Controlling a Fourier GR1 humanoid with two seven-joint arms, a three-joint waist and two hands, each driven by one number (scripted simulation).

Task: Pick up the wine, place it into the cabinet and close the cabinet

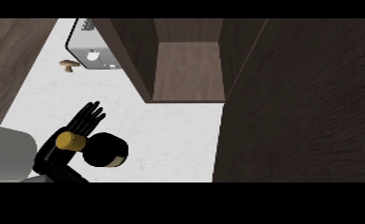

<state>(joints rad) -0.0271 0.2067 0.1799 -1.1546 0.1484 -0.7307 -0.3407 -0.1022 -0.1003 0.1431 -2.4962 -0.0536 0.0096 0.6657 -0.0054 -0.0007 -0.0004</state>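
The left hand (80,121) shows low at the view's left, fingers straight and fanned upward and away, not curled round anything. Directly against it, on its near right side, stands the wine (103,149), seen almost from straight above: a gold cap sits by the base of the fingers and the dark round body with a pale band lies just right of and nearer than the palm. So the bottle's long axis points up toward the camera, upright on the white counter (164,136). Whether the palm touches the bottle cannot be told, since the two overlap in this view. The right hand shows nowhere.

Farther out, ahead and to the right of the hand, the dark wood cabinet (187,68) stands open, its brown shelf bare, with its open door (292,107) a tall dark slab well to the right. Ahead and slightly left lies a small brown mushroom (69,64) beside a grey appliance (91,49).

The left hand is plainly the one to take the bottle; it likely needs to wrap the body, then carry it forward and rightward to the shelf.
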